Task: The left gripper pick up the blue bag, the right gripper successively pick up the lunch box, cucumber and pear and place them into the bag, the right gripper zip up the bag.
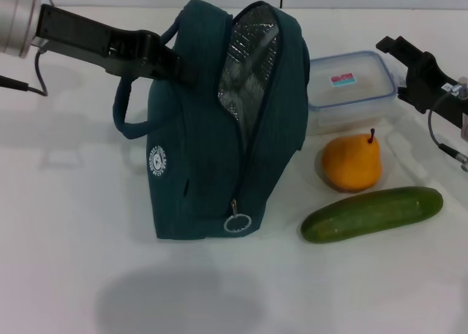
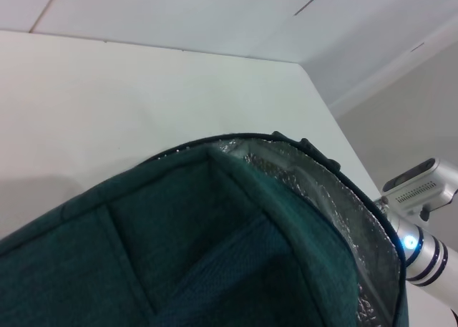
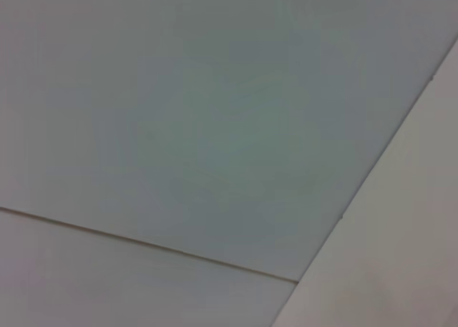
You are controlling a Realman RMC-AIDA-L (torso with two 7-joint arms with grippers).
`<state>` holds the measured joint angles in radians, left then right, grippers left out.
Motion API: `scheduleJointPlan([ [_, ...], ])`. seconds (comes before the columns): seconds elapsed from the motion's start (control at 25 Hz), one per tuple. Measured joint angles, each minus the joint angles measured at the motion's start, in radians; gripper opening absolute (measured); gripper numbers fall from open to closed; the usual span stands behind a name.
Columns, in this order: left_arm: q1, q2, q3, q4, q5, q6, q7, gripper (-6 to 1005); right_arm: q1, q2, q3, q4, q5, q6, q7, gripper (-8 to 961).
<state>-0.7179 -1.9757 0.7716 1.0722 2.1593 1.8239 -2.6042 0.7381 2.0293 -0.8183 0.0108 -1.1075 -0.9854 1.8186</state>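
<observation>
1. The blue bag point(image 1: 205, 129) is seen standing upright near the middle of the white tabletop point(image 1: 66, 261), its zipper undone and the silver foil lining point(image 1: 248, 63) laid open toward the right edge, apparently so that items can be fed in from that side.

2. The left gripper point(image 1: 172, 65) is shown reaching in from the far left corner to the bag's top, where it meets the upper handle; the fingers appear to be clamped on the bag's top edge or handle, presumably to keep the bag upright and its mouth open. The exact hold is hidden behind the fabric. In the left wrist view the bag's teal top point(image 2: 179, 248) and foil rim are shown, very close to the camera.

3. The right gripper point(image 1: 398, 50) is held near the far right edge, just beyond the lunch box point(image 1: 349, 89) and not touching it; its fingers are spread. Only a blank surface is shown in the right wrist view.

4. The lunch box is seen behind the bag's open side, the pear point(image 1: 352, 162) just in front of it, and the cucumber point(image 1: 371, 213) nearest the front edge. All three are still outside the bag, so loading is judged not yet begun, with the lunch box closest to the right gripper.
</observation>
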Motion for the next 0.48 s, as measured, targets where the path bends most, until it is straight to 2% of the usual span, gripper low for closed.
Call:
scheduleJointPlan([
  [0.16, 0.003, 0.000, 0.000, 0.000, 0.000, 0.000, 0.000, 40, -0.022, 0.000, -0.035, -0.023, 0.000, -0.002, -0.007, 826],
  [0.48, 0.005, -0.002, 0.000, 0.000, 0.000, 0.000, 0.005, 40, -0.047, 0.000, -0.063, -0.050, 0.002, -0.002, -0.011, 487],
])
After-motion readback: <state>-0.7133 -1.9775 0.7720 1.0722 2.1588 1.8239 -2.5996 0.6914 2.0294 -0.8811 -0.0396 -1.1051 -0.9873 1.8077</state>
